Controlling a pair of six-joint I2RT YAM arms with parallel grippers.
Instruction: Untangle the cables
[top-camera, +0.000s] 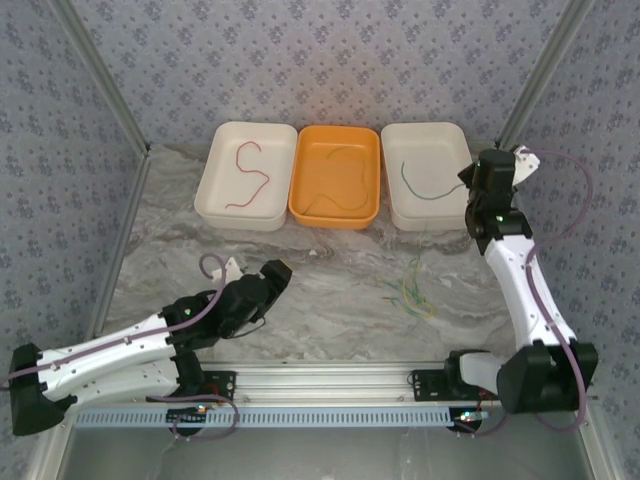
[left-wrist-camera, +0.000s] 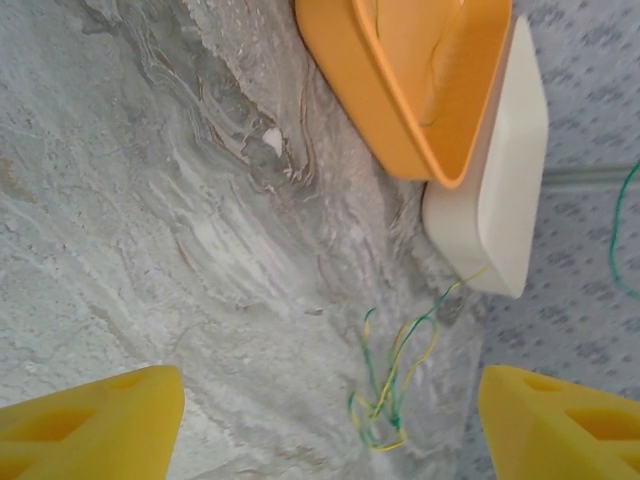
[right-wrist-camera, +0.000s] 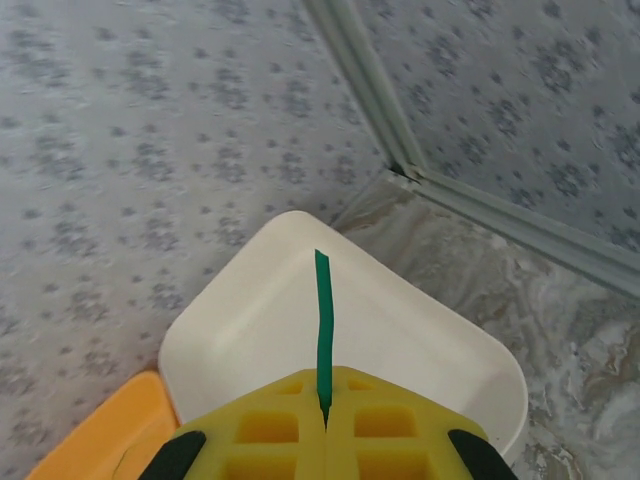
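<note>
Clamped thin green wire (right-wrist-camera: 322, 320) in right claw (right-wrist-camera: 325, 425) over white plastic tray (right-wrist-camera: 400, 330) at two o'clock, with left claw (top-camera: 272, 278) spread wide, empty; likely needed release next, then yellow-green wire tangle (top-camera: 414, 293).

Red cable (top-camera: 240, 160) in left white tray (top-camera: 205, 190); green cable (top-camera: 422, 197) apparently hangs from right gripper (top-camera: 469, 181).

The arms (top-camera: 515, 275) are white with black joints (top-camera: 535, 375), purple-grey cables (top-camera: 590, 190), yellow claw fingers (right-wrist-camera: 270, 430).

Bright, soft, even light in all views. Shadows on the worktop (top-camera: 330, 290) are faint. The wallpaper (right-wrist-camera: 120, 150) at upper left of the right wrist view is slightly blurred.
</note>
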